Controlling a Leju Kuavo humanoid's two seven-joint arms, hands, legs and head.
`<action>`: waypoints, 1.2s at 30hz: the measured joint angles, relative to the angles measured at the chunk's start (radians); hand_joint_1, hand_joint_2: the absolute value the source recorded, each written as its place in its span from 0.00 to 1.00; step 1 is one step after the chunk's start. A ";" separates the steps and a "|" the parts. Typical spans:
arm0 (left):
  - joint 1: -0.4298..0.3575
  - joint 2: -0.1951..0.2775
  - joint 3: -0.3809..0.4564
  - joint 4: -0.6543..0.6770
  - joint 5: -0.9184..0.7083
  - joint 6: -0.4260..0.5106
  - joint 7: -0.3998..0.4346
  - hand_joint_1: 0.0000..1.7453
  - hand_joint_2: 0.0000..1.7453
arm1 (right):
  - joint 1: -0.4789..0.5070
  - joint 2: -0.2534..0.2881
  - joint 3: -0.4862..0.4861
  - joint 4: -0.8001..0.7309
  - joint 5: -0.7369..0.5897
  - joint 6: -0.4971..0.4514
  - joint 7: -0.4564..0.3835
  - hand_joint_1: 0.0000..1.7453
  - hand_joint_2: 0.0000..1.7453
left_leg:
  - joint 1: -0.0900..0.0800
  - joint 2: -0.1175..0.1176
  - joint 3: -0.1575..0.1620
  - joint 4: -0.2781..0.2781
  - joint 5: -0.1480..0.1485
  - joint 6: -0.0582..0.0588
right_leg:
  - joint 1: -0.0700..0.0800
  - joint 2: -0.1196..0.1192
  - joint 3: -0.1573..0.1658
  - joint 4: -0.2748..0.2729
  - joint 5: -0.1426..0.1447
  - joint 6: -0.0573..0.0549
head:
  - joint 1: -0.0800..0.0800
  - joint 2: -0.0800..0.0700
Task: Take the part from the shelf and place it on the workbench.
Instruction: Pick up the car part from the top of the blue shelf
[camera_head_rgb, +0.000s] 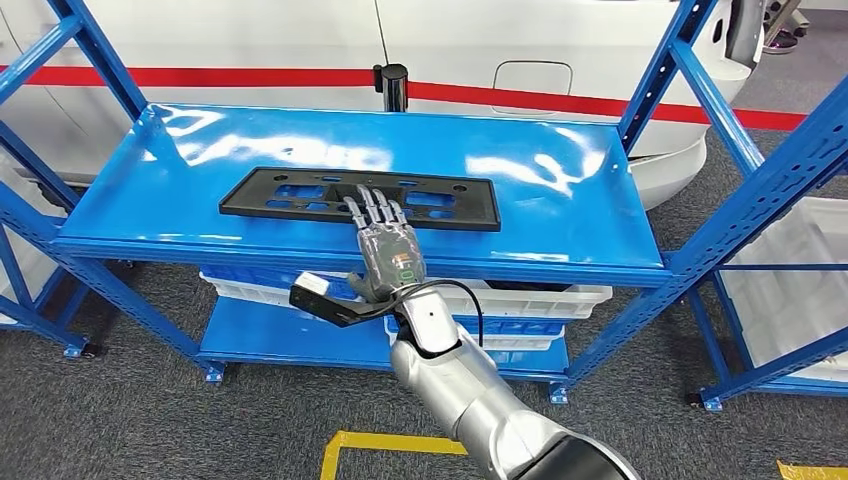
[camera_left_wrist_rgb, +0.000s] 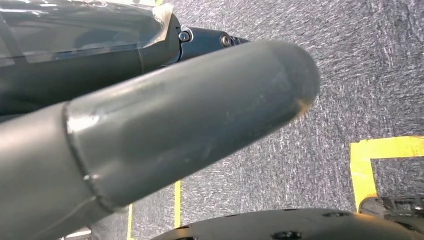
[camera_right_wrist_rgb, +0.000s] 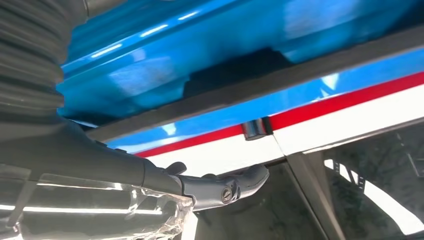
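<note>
Part (camera_head_rgb: 360, 197), a flat black plate, lies on the blue shelf (camera_head_rgb: 560, 200) right under the right hand's (camera_head_rgb: 388, 252) spread, empty fingertips in the head view, long axis crosswise to the reach, while the left wrist view shows its hand (camera_left_wrist_rgb: 165, 135) over carpet, can't tell its state, and the right wrist view has the part's edge just ahead.

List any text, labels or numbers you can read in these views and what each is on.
No words, brands or numbers can be read.
Back of the right hand: a small lit display with green and red marks, too small and blurred to read.
Black part on the blue shelf: no print visible.
White vehicle body with its red stripe: no lettering visible.
</note>
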 joint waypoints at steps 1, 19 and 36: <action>0.000 0.000 0.002 0.000 0.000 -0.002 0.001 0.00 0.00 | -0.005 0.000 0.023 -0.003 -0.009 0.000 0.011 0.00 1.00 | 0.000 0.000 0.000 0.000 0.000 0.000 | 0.000 0.000 0.000 0.000 0.000 0.000 | 0.000 0.000; -0.001 -0.012 0.013 0.000 -0.015 -0.014 0.011 0.00 0.00 | -0.098 -0.001 0.147 -0.005 0.075 0.000 0.073 0.00 1.00 | 0.000 0.000 0.000 0.000 0.000 0.000 | 0.000 0.000 0.000 0.000 0.000 0.000 | 0.000 0.000; -0.001 -0.015 0.013 0.000 -0.072 -0.023 0.018 0.00 0.00 | -0.073 -0.037 -0.115 -0.003 0.188 0.000 0.015 0.00 1.00 | 0.000 0.000 0.001 0.001 0.000 0.000 | 0.000 0.000 0.000 0.000 0.000 0.000 | 0.000 0.000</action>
